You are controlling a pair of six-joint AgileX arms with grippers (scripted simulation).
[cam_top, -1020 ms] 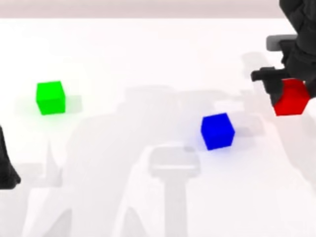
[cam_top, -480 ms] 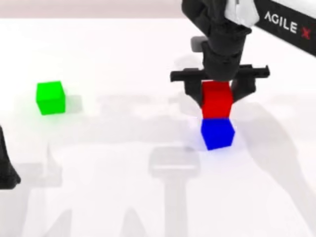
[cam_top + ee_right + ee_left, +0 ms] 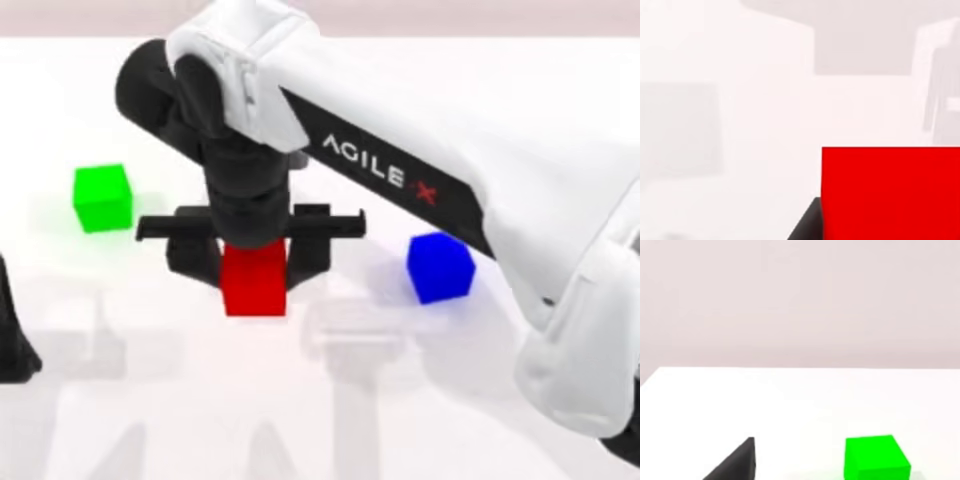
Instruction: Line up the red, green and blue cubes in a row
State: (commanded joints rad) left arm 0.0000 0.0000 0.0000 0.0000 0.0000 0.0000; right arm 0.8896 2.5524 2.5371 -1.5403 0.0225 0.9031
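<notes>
The right arm is reaching in from the desk's (image 3: pixel 500 80) right side across its middle, and the right gripper (image 3: pixel 253 262) is hanging between the two outer cubes, with the red cube (image 3: pixel 254 281) sitting between its fingers. The green cube (image 3: pixel 103 198) is lying to the left of that gripper and a little farther back, while the blue cube (image 3: pixel 440 267) is lying to its right, well apart. The left gripper (image 3: pixel 12 335) is sitting at the desk's left edge, nearer the front than the green cube.
</notes>
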